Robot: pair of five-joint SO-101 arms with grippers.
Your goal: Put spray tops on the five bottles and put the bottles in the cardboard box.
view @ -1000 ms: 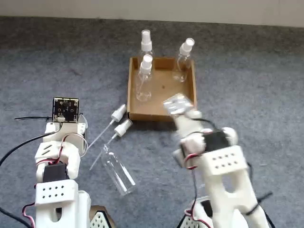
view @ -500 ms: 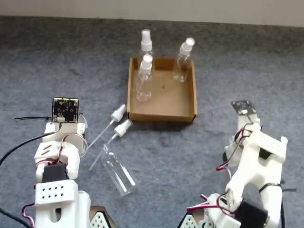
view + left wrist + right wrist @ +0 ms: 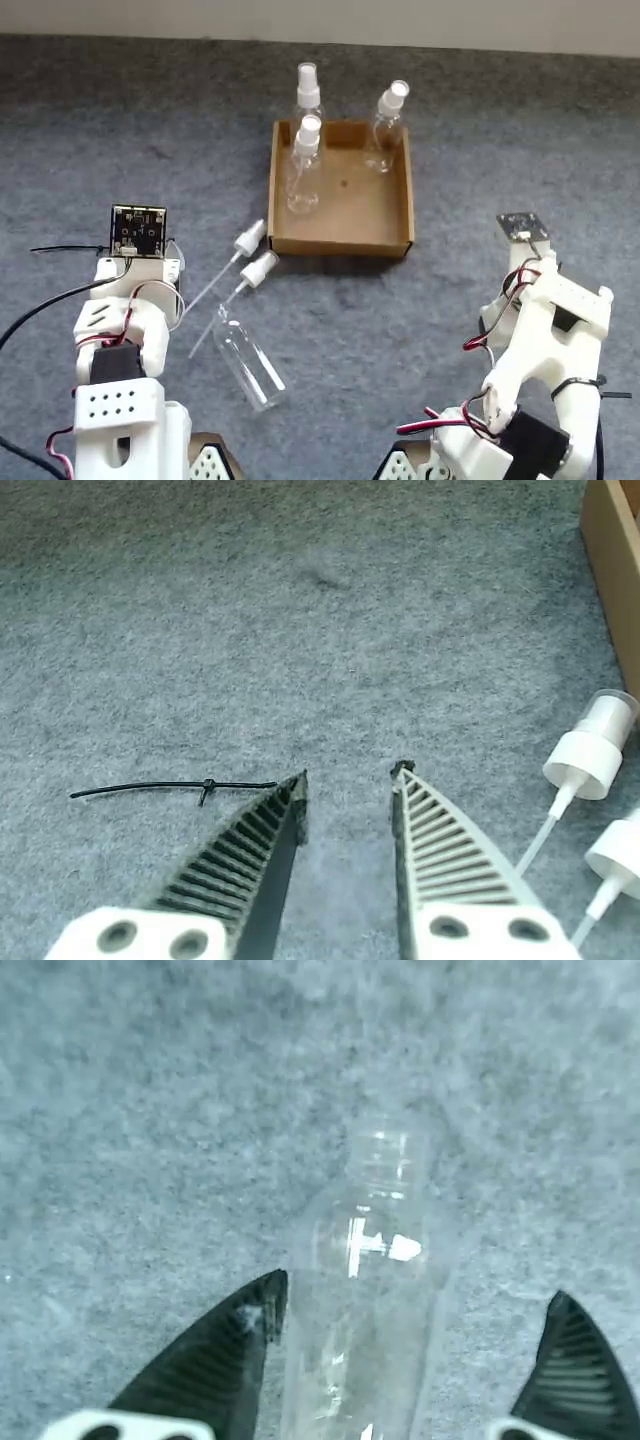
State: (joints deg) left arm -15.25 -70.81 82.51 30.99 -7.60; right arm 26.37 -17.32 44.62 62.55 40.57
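Grey carpet covers the bench (image 3: 480, 150). The cardboard box (image 3: 345, 215) sits upper centre in the high view. One capped bottle (image 3: 302, 170) stands inside at its left, and a second capped bottle (image 3: 383, 130) is in its upper right corner. A third capped bottle (image 3: 308, 92) rises at the box's upper edge; I cannot tell whether it is inside. Two loose spray tops (image 3: 257, 252) lie just left of the box's lower left corner, and a bare bottle (image 3: 250, 362) lies below them. In the left wrist view the left claw (image 3: 350, 775) is empty, fingers parted over carpet, near a black cable tie (image 3: 175, 787). The right claw (image 3: 412, 1295) is spread wide, with another uncapped bottle (image 3: 365, 1360) lying between its fingers, ungripped.
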